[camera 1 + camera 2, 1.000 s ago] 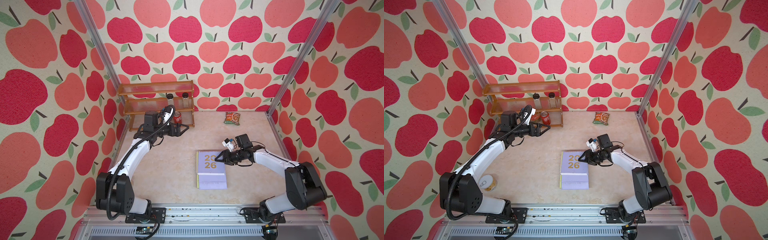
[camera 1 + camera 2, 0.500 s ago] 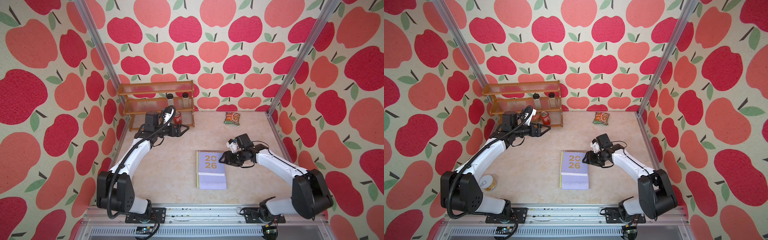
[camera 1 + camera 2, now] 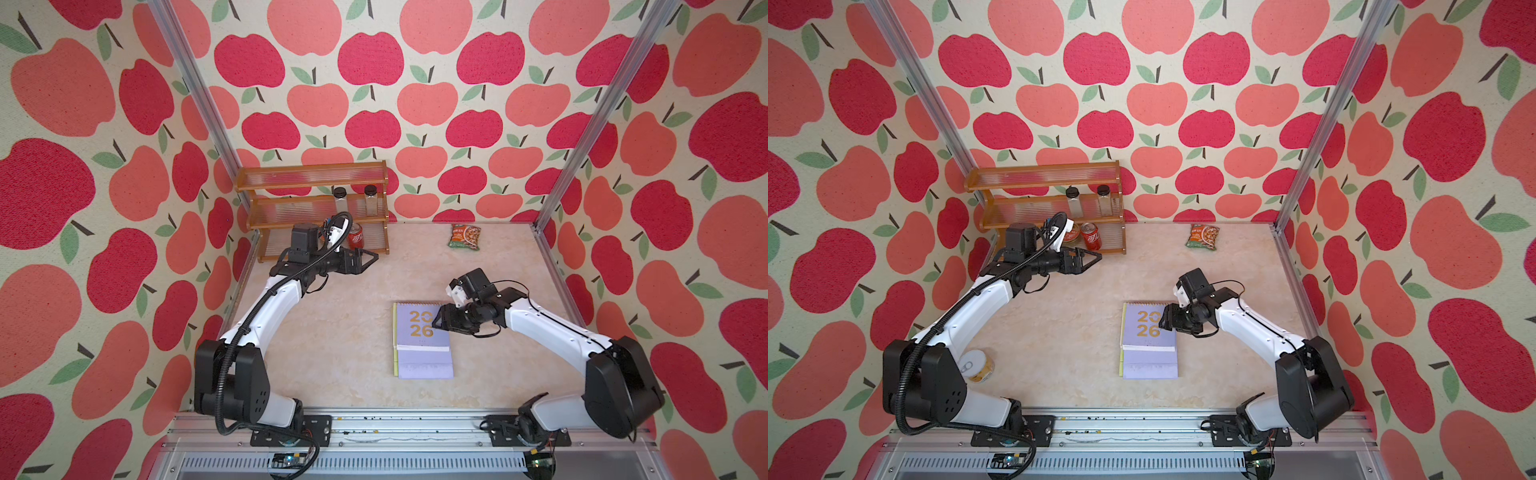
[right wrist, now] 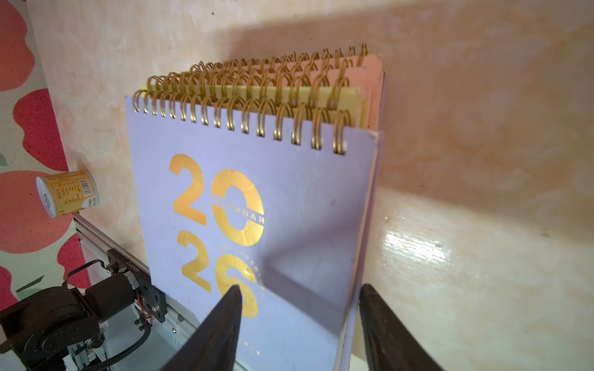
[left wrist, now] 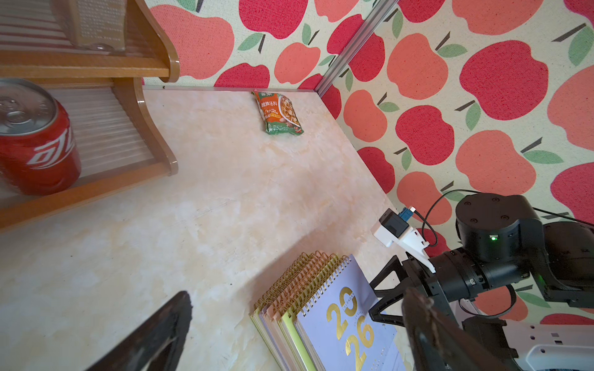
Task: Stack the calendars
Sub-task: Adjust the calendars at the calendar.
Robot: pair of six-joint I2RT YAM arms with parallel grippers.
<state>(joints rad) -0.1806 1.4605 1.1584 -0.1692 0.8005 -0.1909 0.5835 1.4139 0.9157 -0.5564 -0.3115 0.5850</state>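
The stack of lilac-topped, spiral-bound card calendars [image 3: 422, 332] lay on the beige table [image 3: 332, 353], long axis twelve-to-six. The right gripper [image 3: 438, 322], half-spread and empty, straddled its three o'clock edge; the left gripper [image 3: 371, 257], wide, hovered off toward eleven.

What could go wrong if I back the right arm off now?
The right gripper stands open astride the edge of the top lilac calendar, one finger over the cover; retreating could drag it askew. The calendars beneath lie staggered, a yellow-green one jutting out; a nudge may slide them. The open left gripper is near the cola can; a swing could topple it.
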